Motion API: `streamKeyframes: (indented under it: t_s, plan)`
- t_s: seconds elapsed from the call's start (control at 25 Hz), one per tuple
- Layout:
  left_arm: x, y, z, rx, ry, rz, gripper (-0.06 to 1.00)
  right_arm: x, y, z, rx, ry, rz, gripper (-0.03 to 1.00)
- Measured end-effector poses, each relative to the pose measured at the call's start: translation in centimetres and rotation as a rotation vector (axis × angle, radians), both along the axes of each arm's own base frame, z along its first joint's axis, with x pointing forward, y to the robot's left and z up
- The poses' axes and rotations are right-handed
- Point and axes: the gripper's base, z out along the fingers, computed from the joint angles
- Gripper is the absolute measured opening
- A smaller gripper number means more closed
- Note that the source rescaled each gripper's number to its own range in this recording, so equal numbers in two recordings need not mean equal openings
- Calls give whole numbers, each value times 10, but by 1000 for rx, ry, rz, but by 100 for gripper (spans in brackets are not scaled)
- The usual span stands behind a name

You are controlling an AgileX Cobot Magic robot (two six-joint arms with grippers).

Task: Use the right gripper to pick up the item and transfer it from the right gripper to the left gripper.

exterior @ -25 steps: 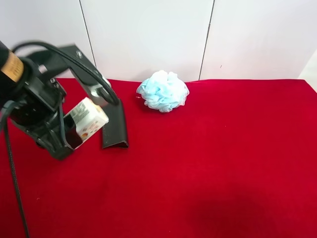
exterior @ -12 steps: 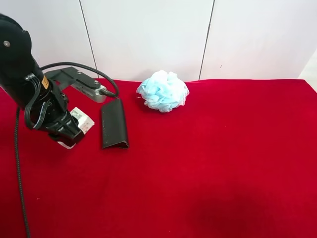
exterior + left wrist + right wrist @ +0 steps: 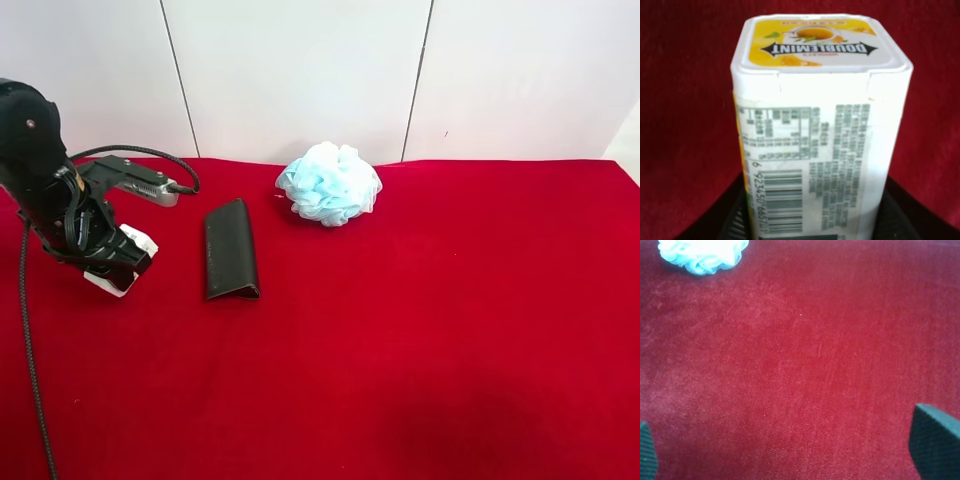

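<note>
The item is a small white carton held in my left gripper, on the arm at the exterior high view's left. It hangs low over the red cloth near the left edge; I cannot tell whether it touches. In the left wrist view the carton fills the frame, yellow lid toward the camera and barcode side showing, with the left gripper shut on its lower end. My right gripper is open and empty over bare red cloth. It is out of the exterior high view.
A dark green folded wallet lies just right of the carton. A pale blue mesh pouf sits at the back near the white wall and also shows in the right wrist view. The red cloth covers the table.
The left arm has swung down and to the left with the carton, from raised beside the wallet to low over the cloth. The wallet and pouf have not moved.
</note>
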Motion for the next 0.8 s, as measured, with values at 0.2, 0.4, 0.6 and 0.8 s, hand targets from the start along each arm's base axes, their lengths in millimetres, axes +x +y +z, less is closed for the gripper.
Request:
streamKeyframes:
  t_s: [0.2, 0.4, 0.6, 0.8]
  plan:
    - [3, -1, -4, -8, -16, 1, 2, 0, 0, 0, 0, 0, 0, 100]
    - [3, -1, -4, -9, -15, 2, 2, 0, 0, 0, 0, 0, 0, 100]
    - [3, -2, -4, -23, -11, 23, 58, 0, 0, 0, 0, 0, 0, 100]
    - [3, -2, -4, -27, -10, 32, 97, 0, 0, 0, 0, 0, 0, 100]
